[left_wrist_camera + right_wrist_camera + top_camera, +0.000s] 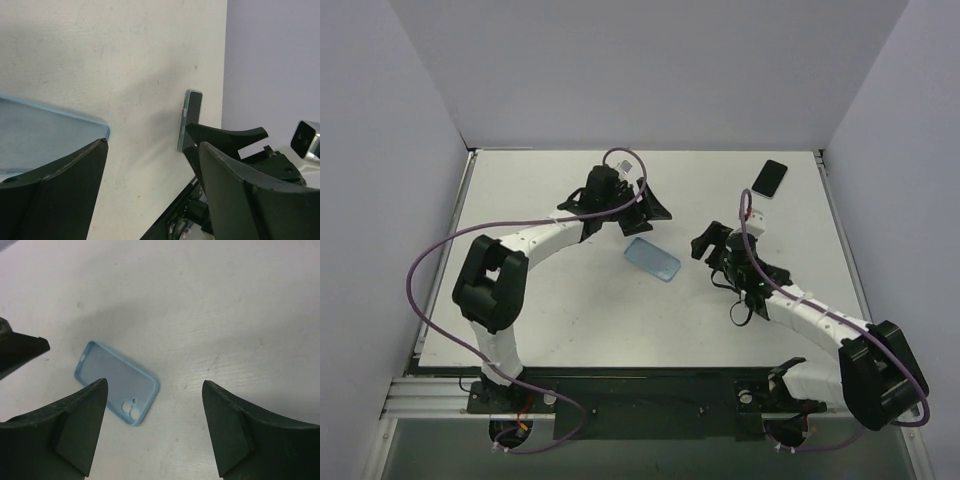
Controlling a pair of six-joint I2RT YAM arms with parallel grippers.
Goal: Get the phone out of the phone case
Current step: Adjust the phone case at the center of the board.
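Observation:
The light blue phone case (pixel 652 259) lies empty and open side up in the middle of the table; it also shows in the right wrist view (pixel 117 382) and at the left edge of the left wrist view (pixel 45 132). The black phone (pixel 770 179) lies apart from it at the far right corner, screen up; the left wrist view shows it edge-on (pixel 191 119). My left gripper (pixel 638 213) is open and empty just behind the case. My right gripper (pixel 712 244) is open and empty to the right of the case.
The white table (pixel 570 310) is walled by grey panels (pixel 430 260) on three sides. A purple cable loops over the left arm. The right arm's wrist (pixel 260 150) shows in the left wrist view near the phone.

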